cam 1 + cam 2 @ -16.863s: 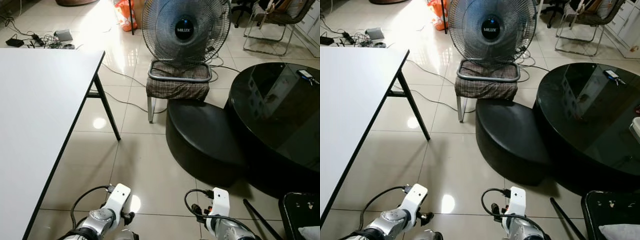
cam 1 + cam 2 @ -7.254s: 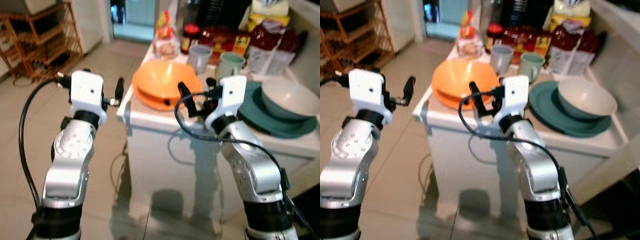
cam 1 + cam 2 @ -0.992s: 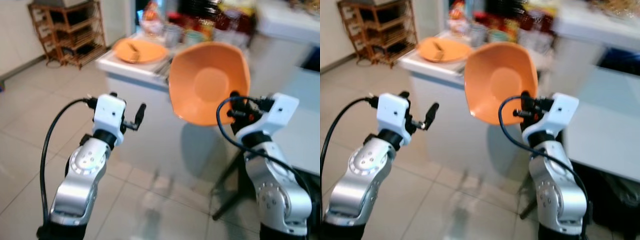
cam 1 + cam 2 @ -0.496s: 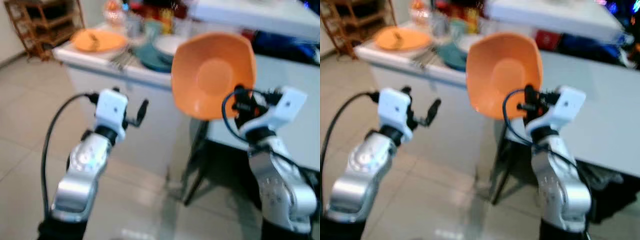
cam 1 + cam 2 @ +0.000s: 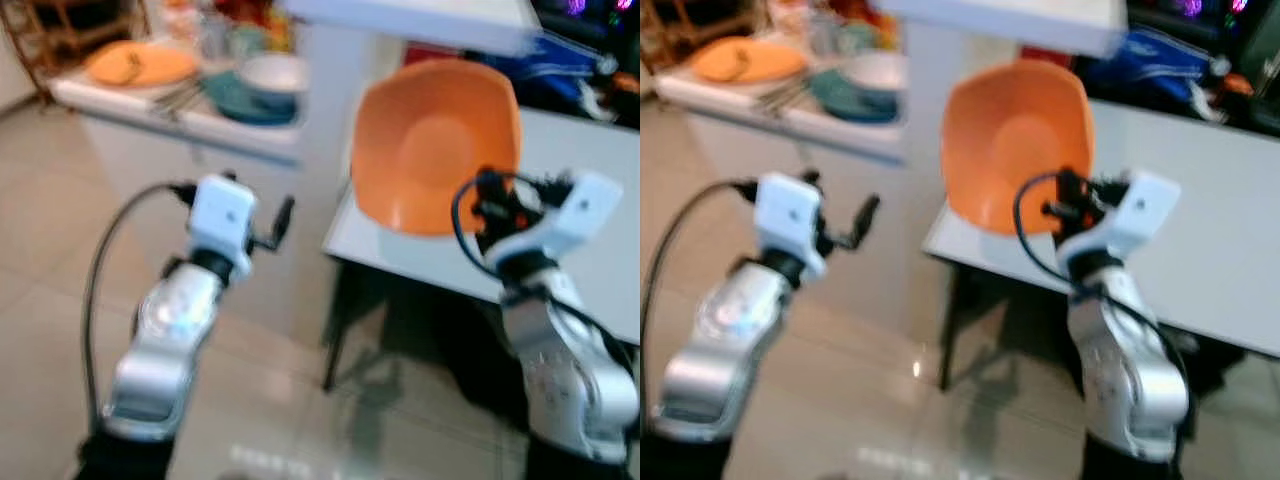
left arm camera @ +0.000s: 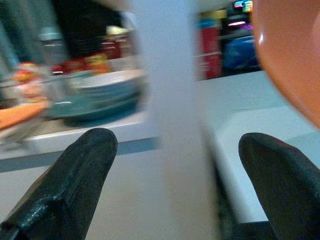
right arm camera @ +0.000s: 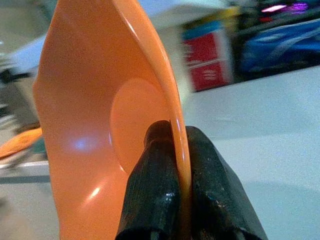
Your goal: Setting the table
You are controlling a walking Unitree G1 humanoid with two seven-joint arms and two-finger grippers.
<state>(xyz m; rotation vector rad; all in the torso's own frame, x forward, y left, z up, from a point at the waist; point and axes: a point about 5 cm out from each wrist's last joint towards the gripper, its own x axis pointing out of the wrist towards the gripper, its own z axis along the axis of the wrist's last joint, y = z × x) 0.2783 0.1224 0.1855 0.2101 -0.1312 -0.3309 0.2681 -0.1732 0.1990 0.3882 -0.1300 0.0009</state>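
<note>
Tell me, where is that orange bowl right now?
The orange bowl is held upright by its rim in the right claw, raised before the white table.

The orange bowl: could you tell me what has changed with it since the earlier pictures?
The orange bowl sat on the counter seven seconds ago; now the right pincer grips its rim, holding it upright, and the robot has turned to the white table. The left pincer stays open and empty.

Head stereo pair: angled forward and down, shared blurred scene — both arms, orange bowl (image 5: 432, 145), white counter (image 5: 1200, 200). Wrist cameras: close range, aimed along own fingers (image 6: 75, 185).
</note>
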